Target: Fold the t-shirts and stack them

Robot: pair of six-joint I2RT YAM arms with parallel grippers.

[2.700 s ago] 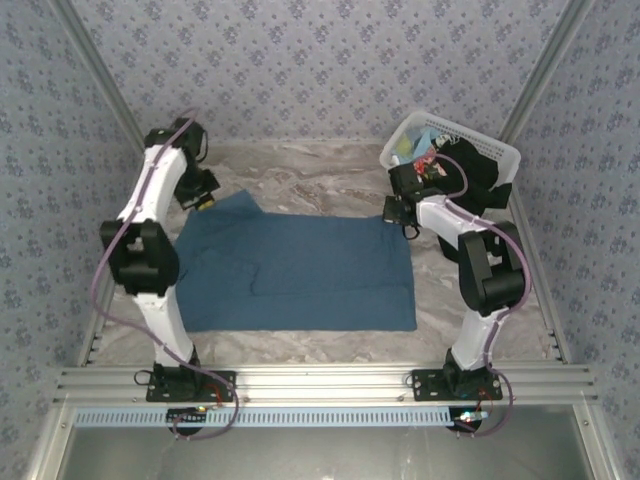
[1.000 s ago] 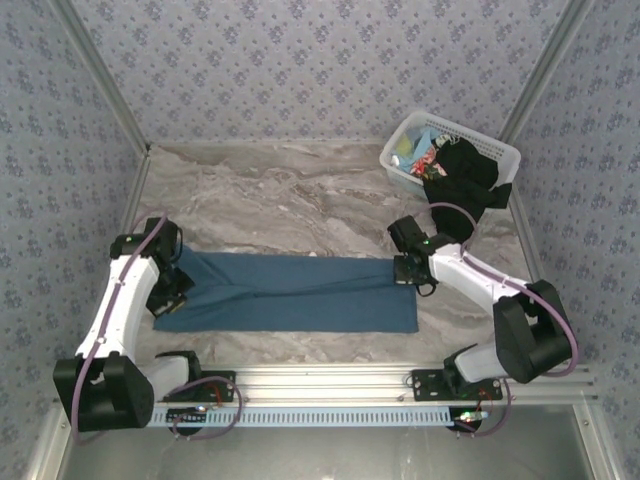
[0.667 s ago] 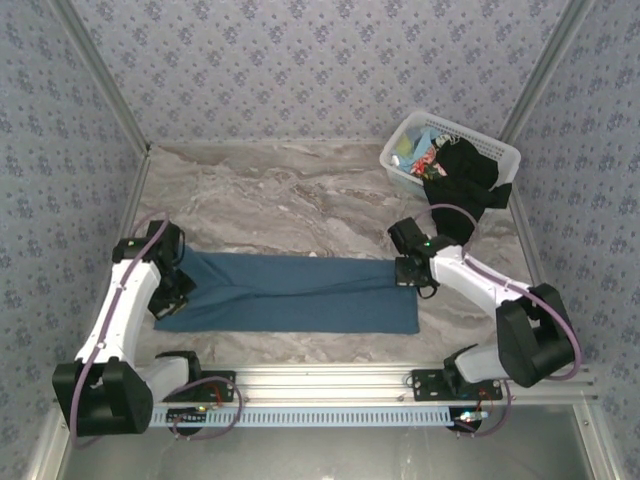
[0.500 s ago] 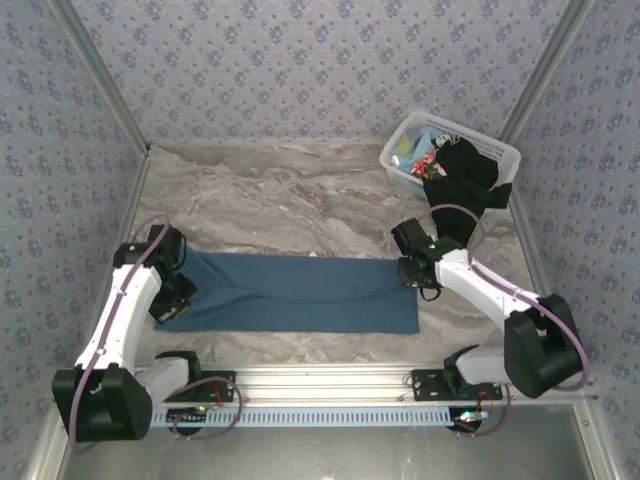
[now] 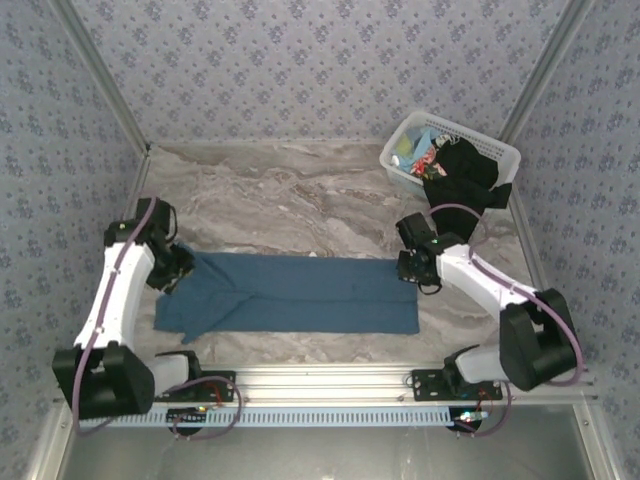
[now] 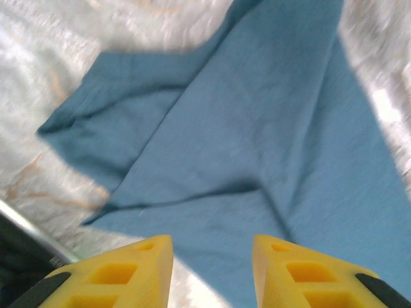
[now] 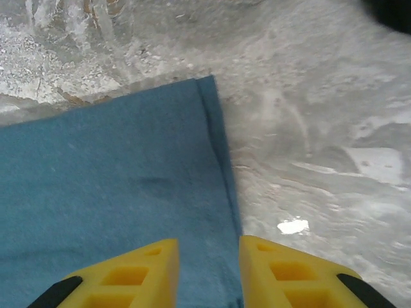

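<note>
Right now the blue t-shirt point(image 5: 300, 295) lies flat as a long narrow band across the near half of the table point(image 5: 300, 195), running side to side between the two arms. Left gripper point(image 5: 172, 272) sits over the band's left end, fingers well apart, nothing held; on the left wrist view the cloth below is loose, with a sleeve point(image 6: 90, 135) sticking out sideways and a diagonal crease. Right gripper point(image 5: 418, 272) is at the far right corner, fingers also apart and empty, straddling the shirt's right edge just above it. Black t-shirt point(image 5: 465, 180) hangs over the rim of the basket point(image 5: 500, 148) at the far right, with the other t-shirts point(image 5: 420, 150) inside, so I'd say we're on shirt one, with nothing stacked. My read: lengthwise fold looks laid down, cross fold not yet done. Next move probably needs the left end tidied, sleeve tucked in, then both corners of one end pinched and carried over to the other end. Risk is the rumpled left end dragging the band skew.
</note>
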